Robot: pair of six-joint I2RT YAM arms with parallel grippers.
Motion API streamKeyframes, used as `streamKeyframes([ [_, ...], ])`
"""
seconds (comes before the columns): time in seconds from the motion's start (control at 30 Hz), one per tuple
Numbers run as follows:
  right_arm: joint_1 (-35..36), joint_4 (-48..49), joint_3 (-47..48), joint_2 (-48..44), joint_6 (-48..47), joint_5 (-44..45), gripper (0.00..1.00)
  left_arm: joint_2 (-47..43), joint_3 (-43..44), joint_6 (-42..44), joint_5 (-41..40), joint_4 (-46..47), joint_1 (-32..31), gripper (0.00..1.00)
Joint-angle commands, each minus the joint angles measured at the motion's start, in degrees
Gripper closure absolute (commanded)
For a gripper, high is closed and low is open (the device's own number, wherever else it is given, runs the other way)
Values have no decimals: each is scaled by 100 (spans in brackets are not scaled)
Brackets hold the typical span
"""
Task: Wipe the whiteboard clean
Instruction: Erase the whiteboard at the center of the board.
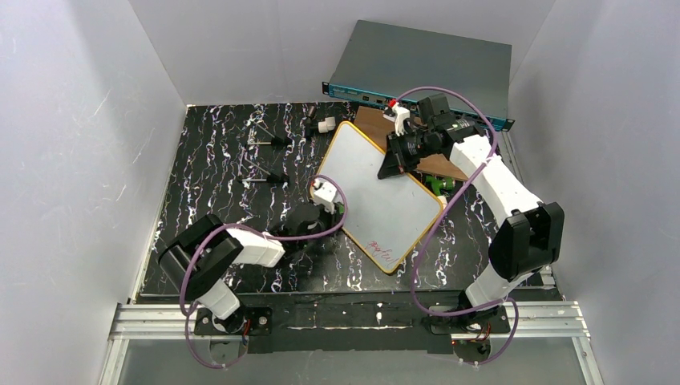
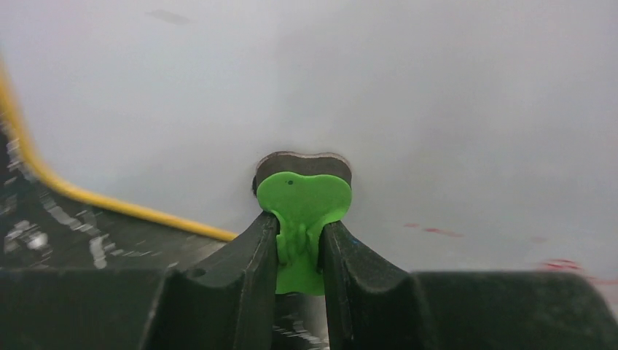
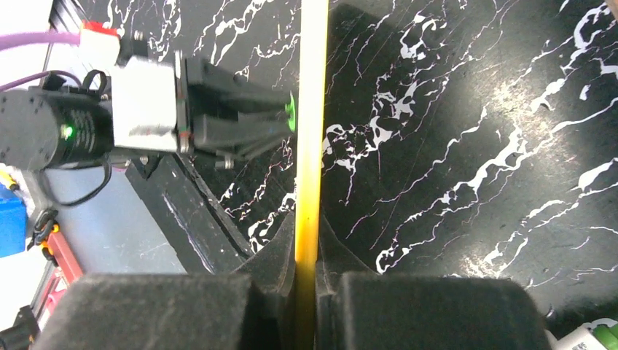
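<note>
The whiteboard (image 1: 373, 184), white with a thin orange-yellow frame, lies tilted in the middle of the black marbled table. Red handwriting (image 1: 383, 249) remains near its near corner. My left gripper (image 1: 340, 210) is at the board's left edge, shut on a green eraser (image 2: 304, 200) whose dark felt rests on the white surface (image 2: 379, 87). Faint red marks (image 2: 433, 230) lie just to its right. My right gripper (image 1: 394, 164) is shut on the board's far right edge. In the right wrist view the yellow frame (image 3: 312, 109) runs edge-on between my fingers (image 3: 306, 255).
A brown wooden board (image 1: 370, 122) lies partly under the whiteboard at the back. A grey rack unit (image 1: 425, 64) leans on the back wall. Black clip-like tools (image 1: 269, 140) (image 1: 269, 178) and a small white piece (image 1: 326, 125) lie at the left. A green item (image 1: 437, 186) sits by the board's right edge.
</note>
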Motion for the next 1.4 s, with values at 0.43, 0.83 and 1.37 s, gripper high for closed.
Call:
streamKeyframes([
  [0.43, 457, 488, -460, 123, 154, -1700, 99, 401, 362, 270, 1197, 82, -1085, 100],
  [0.83, 461, 574, -603, 41, 175, -1677, 99, 445, 1081, 253, 1098, -336, -1558, 100],
  [1.37, 461, 601, -633, 55, 176, -1701, 99, 271, 572, -72, 1327, -776, 536, 100],
])
